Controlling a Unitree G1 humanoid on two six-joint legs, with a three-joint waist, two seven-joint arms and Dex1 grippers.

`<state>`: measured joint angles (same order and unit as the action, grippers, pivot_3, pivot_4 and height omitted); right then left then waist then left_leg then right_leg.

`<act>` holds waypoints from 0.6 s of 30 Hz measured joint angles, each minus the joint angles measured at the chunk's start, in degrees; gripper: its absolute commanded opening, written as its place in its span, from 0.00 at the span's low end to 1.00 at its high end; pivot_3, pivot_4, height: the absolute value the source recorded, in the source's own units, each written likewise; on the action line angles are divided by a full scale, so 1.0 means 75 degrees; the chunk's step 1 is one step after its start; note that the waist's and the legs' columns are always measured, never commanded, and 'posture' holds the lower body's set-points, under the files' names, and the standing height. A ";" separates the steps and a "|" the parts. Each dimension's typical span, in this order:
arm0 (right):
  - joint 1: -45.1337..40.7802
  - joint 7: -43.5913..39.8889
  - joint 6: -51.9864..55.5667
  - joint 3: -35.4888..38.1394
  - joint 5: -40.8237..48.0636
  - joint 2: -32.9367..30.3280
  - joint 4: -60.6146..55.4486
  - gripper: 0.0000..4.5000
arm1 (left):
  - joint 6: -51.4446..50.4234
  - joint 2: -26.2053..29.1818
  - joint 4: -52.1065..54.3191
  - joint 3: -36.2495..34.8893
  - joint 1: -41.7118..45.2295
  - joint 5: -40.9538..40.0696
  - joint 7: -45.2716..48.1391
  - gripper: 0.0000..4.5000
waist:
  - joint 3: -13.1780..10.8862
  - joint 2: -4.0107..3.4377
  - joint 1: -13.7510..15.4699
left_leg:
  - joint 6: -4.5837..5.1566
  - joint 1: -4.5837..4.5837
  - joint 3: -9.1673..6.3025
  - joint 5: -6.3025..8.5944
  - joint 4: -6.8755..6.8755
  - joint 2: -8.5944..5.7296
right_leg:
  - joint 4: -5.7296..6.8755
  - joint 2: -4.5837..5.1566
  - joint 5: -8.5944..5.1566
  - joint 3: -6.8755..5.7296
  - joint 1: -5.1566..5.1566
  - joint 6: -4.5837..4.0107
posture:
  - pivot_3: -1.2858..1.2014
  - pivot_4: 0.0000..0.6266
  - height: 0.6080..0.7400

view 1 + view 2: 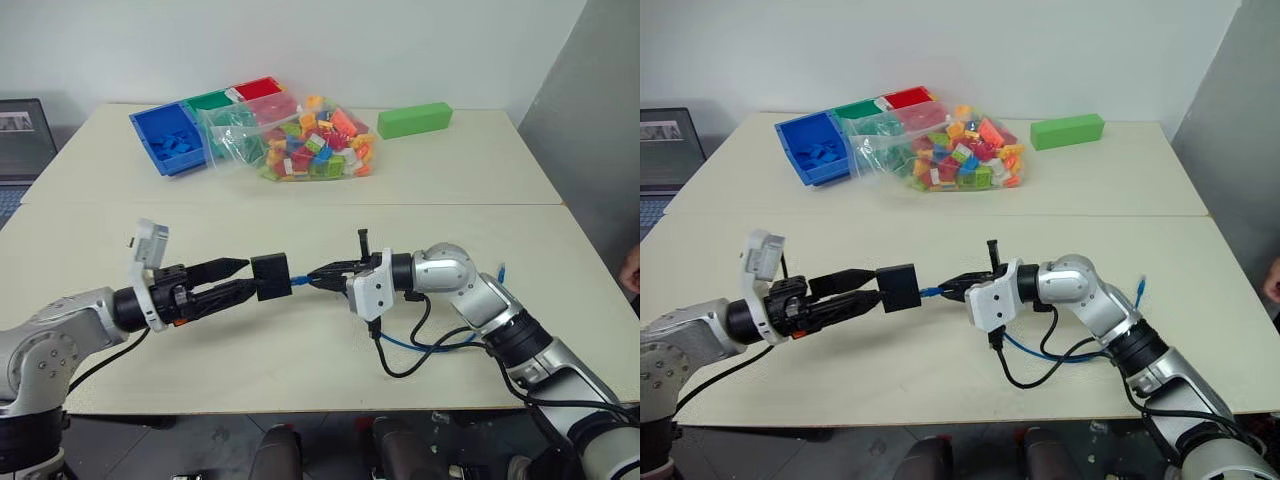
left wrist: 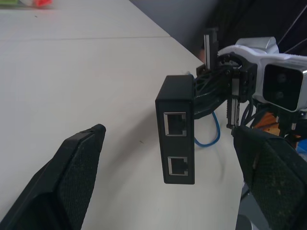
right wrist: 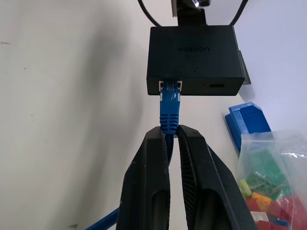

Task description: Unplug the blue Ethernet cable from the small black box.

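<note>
My right gripper (image 3: 173,136) is pinching the blue Ethernet cable (image 3: 169,108), still plugged into the small black box (image 3: 194,52); left gripper (image 1: 240,278) is wide open w/ nothing held, so the pull's still left.

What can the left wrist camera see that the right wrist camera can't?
Left wrist camera's extras: two empty ports on the small black box, with the left gripper open in front of it. Right wrist camera's extras: the blue Ethernet cable plugged into the box, the right gripper shut on it, a bag of bricks. Shared: box, cable, table.
</note>
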<state>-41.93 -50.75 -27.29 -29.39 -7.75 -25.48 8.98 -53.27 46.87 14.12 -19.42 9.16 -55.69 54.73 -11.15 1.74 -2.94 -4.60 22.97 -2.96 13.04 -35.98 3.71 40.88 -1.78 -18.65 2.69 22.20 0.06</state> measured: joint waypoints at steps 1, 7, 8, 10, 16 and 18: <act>0.0000 -0.0023 0.0001 0.0015 0.0004 0.0022 0.0000 0.01 | 0.0001 -0.0007 -0.0001 0.0077 0.0008 0.0007 0.0008 1.00 | 0.0000 0.0000 0.0001 | 0.0000 0.0000 -0.0001 0.0000 0.0000 0.0000 | 0.0000 0.0000 0.0001 0.0000 0.0000 -0.0002 | 0.52 0.24 1.00; 0.0001 -0.0097 0.0042 0.0082 0.0072 0.0168 -0.0094 0.01 | 0.0087 -0.0153 -0.0091 0.0193 0.0180 0.0034 0.0095 1.00 | 0.0000 0.0000 0.0033 | -0.0001 0.0001 -0.0001 0.0000 -0.0001 -0.0002 | 0.0000 0.0000 0.0000 0.0000 -0.0001 -0.0001 | 0.52 0.24 1.00; 0.0001 -0.0126 0.0050 0.0096 0.0083 0.0169 -0.0144 0.01 | 0.0096 -0.0190 -0.0111 0.0193 0.0201 0.0023 0.0094 1.00 | 0.0000 0.0000 0.0038 | -0.0001 0.0001 -0.0001 0.0000 -0.0001 -0.0002 | 0.0000 0.0000 0.0000 0.0000 -0.0002 -0.0001 | 0.52 0.24 1.00; 0.0002 -0.0202 0.0070 0.0136 0.0119 0.0172 -0.0222 0.01 | 0.0097 -0.0241 -0.0159 0.0191 0.0235 -0.0009 0.0095 0.89 | 0.0000 0.0000 0.0045 | 0.0000 0.0001 0.0000 0.0000 -0.0002 -0.0002 | 0.0000 0.0000 0.0001 0.0000 -0.0002 -0.0001 | 0.52 0.24 1.00; 0.0007 -0.0256 0.0143 0.0161 0.0159 0.0190 -0.0270 0.01 | 0.0091 -0.0249 -0.0162 0.0191 0.0235 -0.0095 0.0119 0.60 | 0.0000 0.0000 0.0046 | -0.0001 0.0000 -0.0001 0.0000 -0.0001 -0.0002 | 0.0000 0.0001 0.0001 0.0000 -0.0002 -0.0001 | 0.52 0.24 1.00; 0.0007 -0.0269 0.0157 0.0162 0.0159 0.0198 -0.0270 0.01 | 0.0089 -0.0259 -0.0164 0.0191 0.0236 -0.0107 0.0121 0.49 | 0.0000 0.0000 0.0048 | 0.0000 0.0000 -0.0001 0.0000 -0.0001 -0.0002 | 0.0000 0.0001 0.0001 0.0000 -0.0002 -0.0001 | 0.52 0.24 1.00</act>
<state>-41.88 -52.77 -26.12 -28.17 -6.56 -24.00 6.95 -52.60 44.93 12.89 -17.99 10.93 -56.49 55.64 -11.15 1.74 -2.58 -4.60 22.97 -2.97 13.03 -35.99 3.69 40.88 -1.77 -18.65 2.70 22.19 0.06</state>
